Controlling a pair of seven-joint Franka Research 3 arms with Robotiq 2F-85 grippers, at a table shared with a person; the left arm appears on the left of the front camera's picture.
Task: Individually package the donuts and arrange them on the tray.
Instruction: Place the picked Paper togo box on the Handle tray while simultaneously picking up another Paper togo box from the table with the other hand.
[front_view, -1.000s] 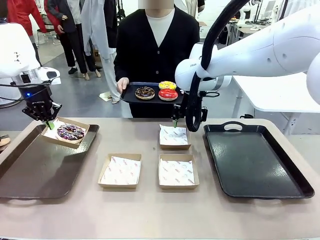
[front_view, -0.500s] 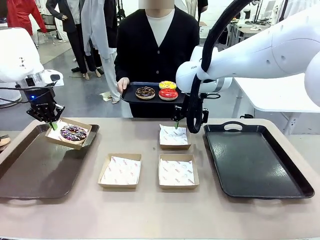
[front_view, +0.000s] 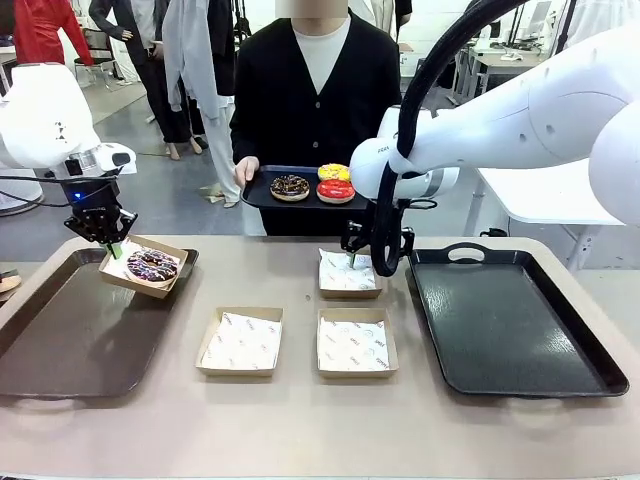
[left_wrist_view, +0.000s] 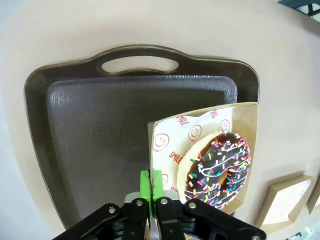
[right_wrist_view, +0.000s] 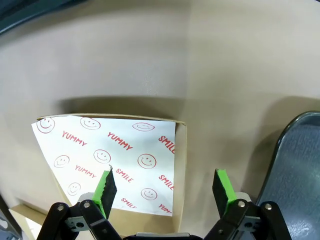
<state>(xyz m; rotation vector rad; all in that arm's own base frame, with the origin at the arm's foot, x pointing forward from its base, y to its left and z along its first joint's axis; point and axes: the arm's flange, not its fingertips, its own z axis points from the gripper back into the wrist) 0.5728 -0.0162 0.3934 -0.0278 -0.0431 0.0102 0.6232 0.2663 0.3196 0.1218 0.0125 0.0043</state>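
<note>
Left gripper (front_view: 113, 246) clamped on rim of paper box (front_view: 143, 268), tilted over left tray (front_view: 60, 340); sprinkled donut (front_view: 152, 266) inside. Three donuts (front_view: 336, 189) on person's small tray (front_view: 262, 192). Right gripper (front_view: 362, 258) jaws wide, hovering over lined box (front_view: 348, 274), right tray (front_view: 520, 330) beside.

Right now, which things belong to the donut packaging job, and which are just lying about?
In the job: sprinkled donut in the box the left pincer holds; chocolate donut, yellow donut, red donut on the person's tray; three empty boxes; brown tray; black tray.
Lying about: scrap on the floor; white table behind.
</note>
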